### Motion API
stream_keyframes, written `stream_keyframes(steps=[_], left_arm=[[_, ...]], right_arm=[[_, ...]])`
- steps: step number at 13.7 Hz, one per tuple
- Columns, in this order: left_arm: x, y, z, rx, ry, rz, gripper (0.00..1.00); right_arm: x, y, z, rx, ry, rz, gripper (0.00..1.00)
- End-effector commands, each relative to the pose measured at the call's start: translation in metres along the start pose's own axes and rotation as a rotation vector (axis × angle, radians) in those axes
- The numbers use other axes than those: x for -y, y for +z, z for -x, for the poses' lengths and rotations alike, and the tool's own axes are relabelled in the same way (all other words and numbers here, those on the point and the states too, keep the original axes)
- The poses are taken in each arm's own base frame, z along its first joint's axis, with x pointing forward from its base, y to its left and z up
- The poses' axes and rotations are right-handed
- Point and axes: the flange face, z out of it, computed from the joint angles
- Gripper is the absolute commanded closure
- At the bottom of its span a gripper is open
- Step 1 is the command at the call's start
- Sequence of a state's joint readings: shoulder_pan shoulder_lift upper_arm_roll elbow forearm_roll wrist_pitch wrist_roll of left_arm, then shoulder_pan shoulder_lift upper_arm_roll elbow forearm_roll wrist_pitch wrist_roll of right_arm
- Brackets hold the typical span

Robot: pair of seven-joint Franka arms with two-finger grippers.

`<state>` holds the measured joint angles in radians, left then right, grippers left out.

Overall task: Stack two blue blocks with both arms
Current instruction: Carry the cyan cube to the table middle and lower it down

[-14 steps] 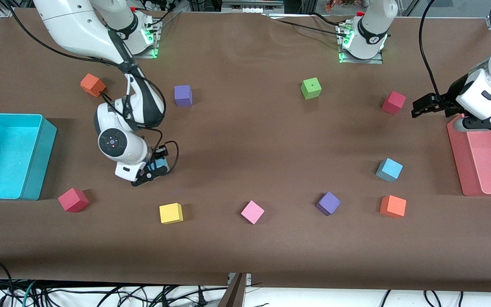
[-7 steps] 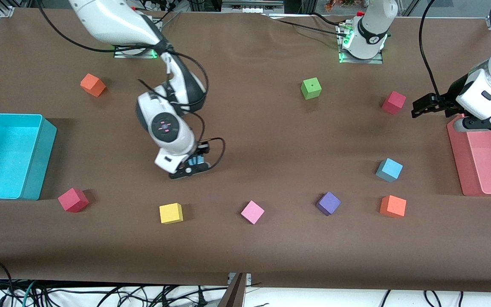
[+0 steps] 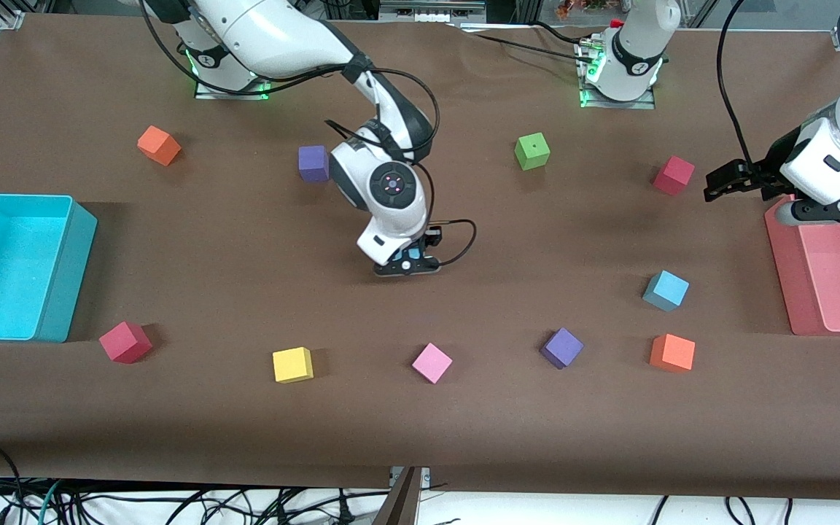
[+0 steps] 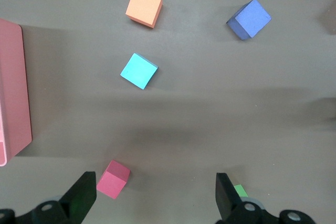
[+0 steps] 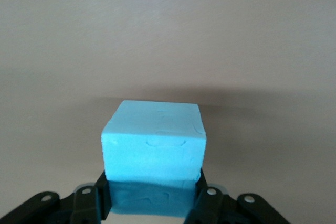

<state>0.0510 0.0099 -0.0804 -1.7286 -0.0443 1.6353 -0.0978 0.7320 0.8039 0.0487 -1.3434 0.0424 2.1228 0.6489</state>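
Front view first: we see our right gripper over bare table near the middle, clamped on 1 blue block. Across the last second it has carried that block from the cyan bin's end, above the yellow cube, toward the left arm's end. The second blue block sits on the cloth, farther from the camera than the orange cube and beside the red tray; it has not moved. Our left gripper waits in the air near that tray, unchanged, over the cloth by the red cube.

Left wrist view: fingers spread wide and empty; the resting blue block lies below, between an orange cube and a red cube.

Right wrist view: the carried block is pinched squarely between the fingers, clear of the table.

We judge the transport roughly halfway, with alignment over the resting block and release remaining.
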Motion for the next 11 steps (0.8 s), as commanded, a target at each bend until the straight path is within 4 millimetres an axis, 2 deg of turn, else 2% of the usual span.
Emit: stream_keyframes(steps=[1,5,8,10,11], left_arm=[[0.003,-0.004,-0.001,0.003,0.016,-0.007,0.00],[0.008,-0.004,-0.002,0.005,0.012,-0.015,0.00],[0.005,-0.003,-0.002,0.006,0.013,-0.013,0.00],[0.006,-0.003,-0.002,0.007,0.010,-0.013,0.00],[0.006,0.000,-0.003,0.015,0.011,-0.013,0.00]], right_arm=[[0.026,0.001,0.010,-0.008,-0.015,-0.022,0.69],[0.053,0.017,0.029,0.020,0.012,-0.090,0.69],[0.062,0.038,0.035,0.012,0.039,-0.097,0.69],[0.064,0.045,0.039,0.015,0.036,-0.093,0.67],[0.064,0.045,0.039,0.017,0.037,-0.092,0.51]])
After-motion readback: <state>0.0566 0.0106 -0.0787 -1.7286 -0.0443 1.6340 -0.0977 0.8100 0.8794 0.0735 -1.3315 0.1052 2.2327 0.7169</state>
